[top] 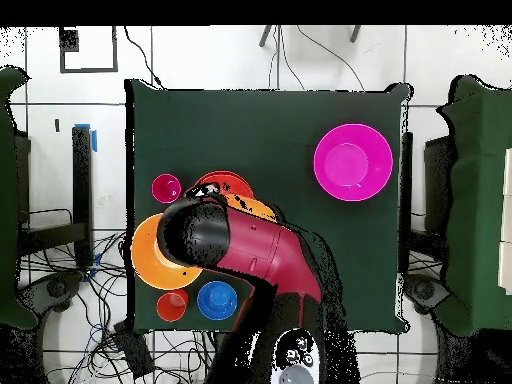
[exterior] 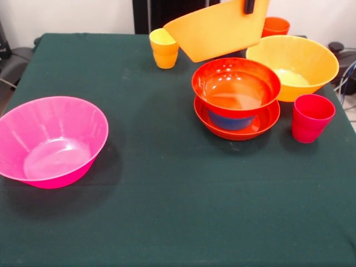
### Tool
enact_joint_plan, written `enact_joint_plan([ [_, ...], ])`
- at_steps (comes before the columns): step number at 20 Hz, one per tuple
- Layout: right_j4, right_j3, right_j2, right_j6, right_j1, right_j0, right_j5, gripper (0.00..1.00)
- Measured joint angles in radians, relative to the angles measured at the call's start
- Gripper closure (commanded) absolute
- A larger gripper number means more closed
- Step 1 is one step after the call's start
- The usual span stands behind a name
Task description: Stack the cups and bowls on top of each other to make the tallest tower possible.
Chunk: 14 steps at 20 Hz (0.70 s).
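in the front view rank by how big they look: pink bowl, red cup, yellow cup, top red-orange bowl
1. Pink bowl, though nearness to the camera flatters it.
2. Top red-orange bowl.
3. Red cup.
4. Yellow cup; it stands farther away.

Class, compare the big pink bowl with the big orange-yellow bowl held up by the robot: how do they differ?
The pink bowl rests upright on the green table; the lifted orange-yellow bowl hangs tilted in the air, gripped at its rim by the gripper. The pink bowl stands alone on one side; the lifted one hovers over the red-orange bowls. Both are large, glossy and empty.
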Motion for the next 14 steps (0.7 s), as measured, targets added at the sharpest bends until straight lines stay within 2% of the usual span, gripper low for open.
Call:
enact_joint_plan([
  [14,0.000,-0.001,0.000,0.000,0.048,0.040,0.000,1.00],
])
